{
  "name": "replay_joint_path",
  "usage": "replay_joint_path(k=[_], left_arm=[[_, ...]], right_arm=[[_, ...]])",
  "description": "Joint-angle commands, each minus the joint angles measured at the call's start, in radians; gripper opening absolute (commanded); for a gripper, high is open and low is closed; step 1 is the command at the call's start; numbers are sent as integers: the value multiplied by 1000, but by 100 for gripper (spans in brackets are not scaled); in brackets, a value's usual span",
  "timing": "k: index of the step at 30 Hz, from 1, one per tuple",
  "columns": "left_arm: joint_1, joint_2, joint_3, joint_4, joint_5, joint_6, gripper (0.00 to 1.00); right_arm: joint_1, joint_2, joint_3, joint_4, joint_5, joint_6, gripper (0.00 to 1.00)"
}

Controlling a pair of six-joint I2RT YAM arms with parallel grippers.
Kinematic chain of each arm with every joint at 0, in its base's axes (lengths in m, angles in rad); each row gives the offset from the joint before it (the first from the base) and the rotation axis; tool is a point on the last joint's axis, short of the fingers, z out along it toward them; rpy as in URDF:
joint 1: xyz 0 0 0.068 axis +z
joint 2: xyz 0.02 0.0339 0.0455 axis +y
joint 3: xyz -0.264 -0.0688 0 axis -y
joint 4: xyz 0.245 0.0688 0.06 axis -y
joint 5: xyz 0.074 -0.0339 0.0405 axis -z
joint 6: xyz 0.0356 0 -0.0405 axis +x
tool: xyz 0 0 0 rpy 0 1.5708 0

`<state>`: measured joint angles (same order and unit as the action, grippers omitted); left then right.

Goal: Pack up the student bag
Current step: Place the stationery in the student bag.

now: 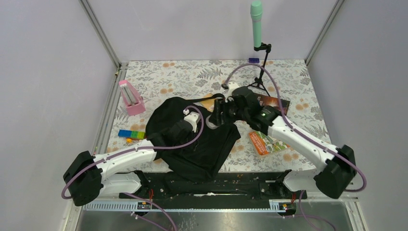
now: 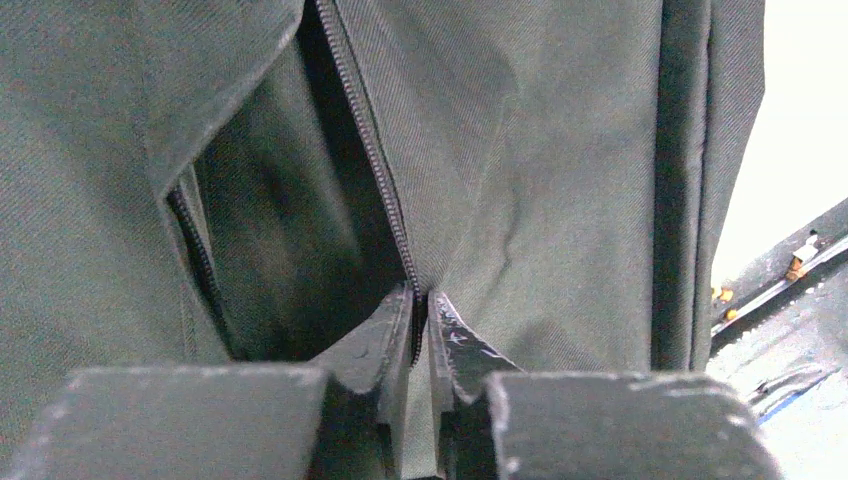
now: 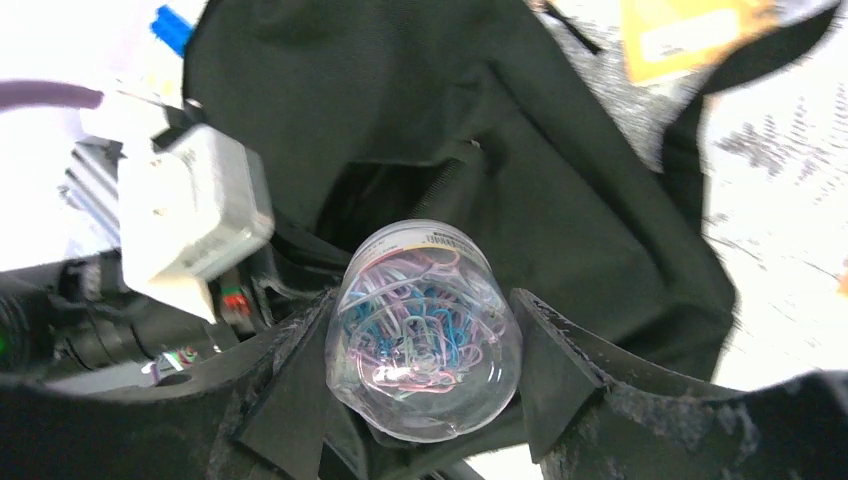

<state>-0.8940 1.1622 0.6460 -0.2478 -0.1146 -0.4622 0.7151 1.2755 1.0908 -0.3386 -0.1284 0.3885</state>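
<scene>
Pinching the student bag's (image 1: 204, 151) zipper (image 2: 385, 190) edge, left hand (image 2: 420, 297); right hand (image 3: 420, 310) clasping a paperclip jar (image 3: 425, 345).

the overhead view is evenly, softly lit, with faint shadows beside the student bag (image 1: 197, 144), whose black fabric swallows detail. the left wrist view shows the bag's weave sharp, but the strip right of it blown out white. in the right wrist view the tablecloth (image 3: 780, 150) around the bag is overexposed and glare sits on the clear jar (image 3: 425, 330).
</scene>
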Motion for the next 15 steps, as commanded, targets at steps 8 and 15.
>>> replay_joint_path(k=[8,15], left_arm=[[-22,-153,-86,61,-34,-9,4],[-21,-149,-84,49,-36,-8,2]], right_arm=[[115,282,143,237,-94,105,20],[156,373,190,278,-130,121,19]])
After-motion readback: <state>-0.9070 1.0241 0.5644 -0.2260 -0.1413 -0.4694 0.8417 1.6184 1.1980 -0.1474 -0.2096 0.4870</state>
